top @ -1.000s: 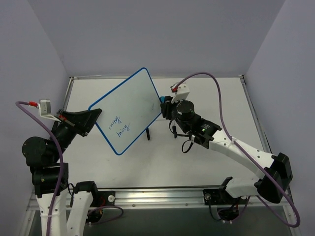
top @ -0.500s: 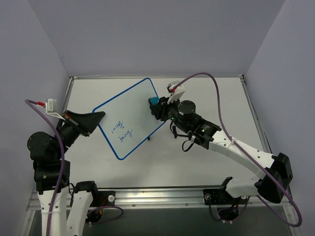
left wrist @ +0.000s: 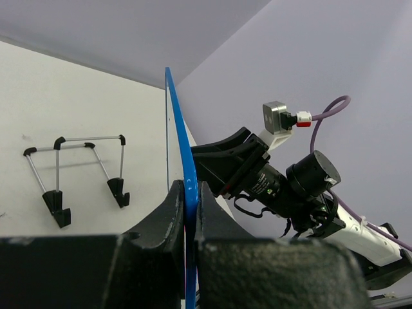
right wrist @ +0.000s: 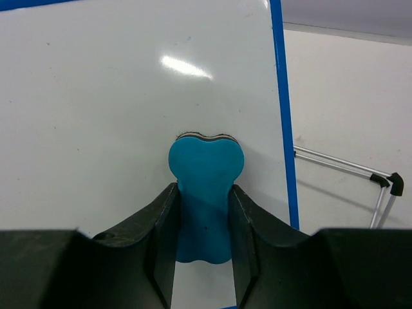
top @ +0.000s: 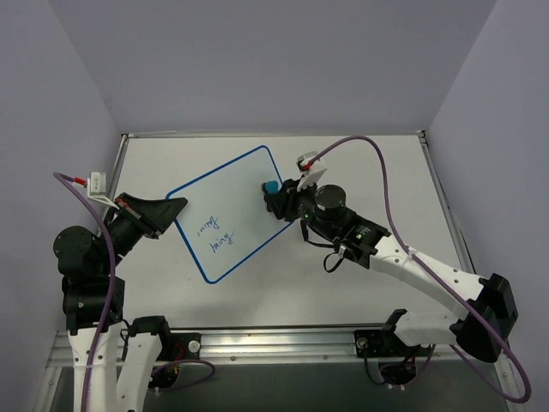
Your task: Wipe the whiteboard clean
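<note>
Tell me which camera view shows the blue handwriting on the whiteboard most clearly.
Top external: the blue handwriting lies in full on the whiteboard, lower left. The left wrist view sees only the board's blue edge between its fingers. The right wrist view shows clean board around the blue eraser, no writing.

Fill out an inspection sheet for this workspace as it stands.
Surface: white table, arm bases at its near edge.
Job's things: whiteboard held tilted off the table; blue handwriting on its lower part.
Clutter: blue eraser pressed on the board face near one edge; black wire stand on the table, carrying nothing.
Grippers: left gripper shut on the whiteboard's edge; right gripper shut on the eraser.
Cables: purple cables, one looping over each arm.
Surroundings: plain lavender walls; nothing else seen.
</note>
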